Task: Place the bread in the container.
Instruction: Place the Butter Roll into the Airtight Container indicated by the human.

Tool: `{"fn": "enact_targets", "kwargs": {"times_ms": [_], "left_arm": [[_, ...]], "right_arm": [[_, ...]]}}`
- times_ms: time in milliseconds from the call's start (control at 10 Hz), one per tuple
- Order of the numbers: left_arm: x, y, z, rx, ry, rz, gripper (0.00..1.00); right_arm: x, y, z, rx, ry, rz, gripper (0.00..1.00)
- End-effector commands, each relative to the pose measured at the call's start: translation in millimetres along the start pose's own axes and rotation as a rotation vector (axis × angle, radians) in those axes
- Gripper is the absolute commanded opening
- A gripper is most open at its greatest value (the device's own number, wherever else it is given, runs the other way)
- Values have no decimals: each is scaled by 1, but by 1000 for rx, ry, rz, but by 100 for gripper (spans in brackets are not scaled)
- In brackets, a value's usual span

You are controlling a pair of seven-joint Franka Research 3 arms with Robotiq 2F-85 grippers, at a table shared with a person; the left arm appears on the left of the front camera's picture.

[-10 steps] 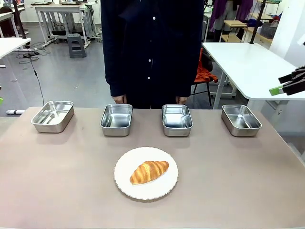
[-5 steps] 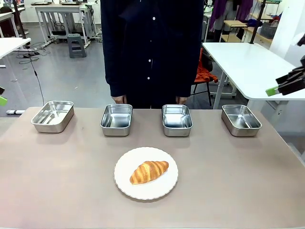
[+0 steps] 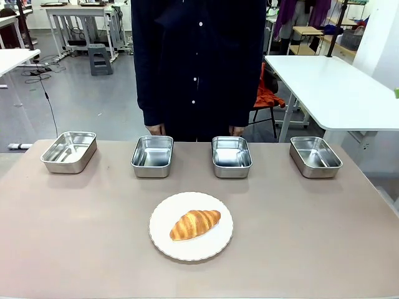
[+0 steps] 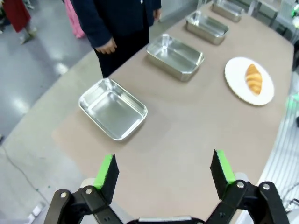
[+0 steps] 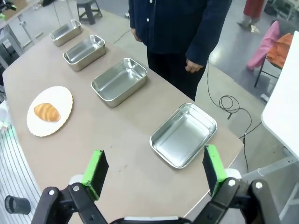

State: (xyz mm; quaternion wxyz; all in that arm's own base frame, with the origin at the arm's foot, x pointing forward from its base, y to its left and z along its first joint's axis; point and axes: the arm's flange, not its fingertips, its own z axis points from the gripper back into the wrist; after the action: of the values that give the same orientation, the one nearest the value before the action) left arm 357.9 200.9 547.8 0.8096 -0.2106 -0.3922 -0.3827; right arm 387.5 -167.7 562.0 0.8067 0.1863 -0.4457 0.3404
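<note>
On the plate [image 3: 161, 237] sits bread [image 3: 195, 223]

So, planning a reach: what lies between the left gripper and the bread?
In the left wrist view, only bare table and the edge of the plate lie between left gripper and bread.

What we see around the work: a table, a plate, a person and the room behind

We note a round white scalloped plate [image 3: 187, 250] resting flat on the greyish-beige matte tabletop [image 3: 75, 237], near its middle. A person in a dark navy buttoned garment [image 3: 198, 62] stands at the far edge. Behind and to the right stands a white rectangular table [image 3: 324, 87], with an orange cloth [image 3: 269, 96] draped on a chair beside it. Farther back on the left we make out a small grey step stool [image 3: 100, 60] and a thin black cable [image 3: 48, 103] trailing across the grey floor.
</note>
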Motion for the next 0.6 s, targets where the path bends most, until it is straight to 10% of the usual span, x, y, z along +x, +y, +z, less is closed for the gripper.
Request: {"fn": "enact_targets", "kwargs": {"times_ms": [0,500], "left_arm": [[0,5,3,-18,-63,-25,100],[7,0,10,3,-93,38,100]], "right_arm": [[-6,-14,-5,13,-18,2,100],[-2,-17,-1,26,-51,-10,100]]}}
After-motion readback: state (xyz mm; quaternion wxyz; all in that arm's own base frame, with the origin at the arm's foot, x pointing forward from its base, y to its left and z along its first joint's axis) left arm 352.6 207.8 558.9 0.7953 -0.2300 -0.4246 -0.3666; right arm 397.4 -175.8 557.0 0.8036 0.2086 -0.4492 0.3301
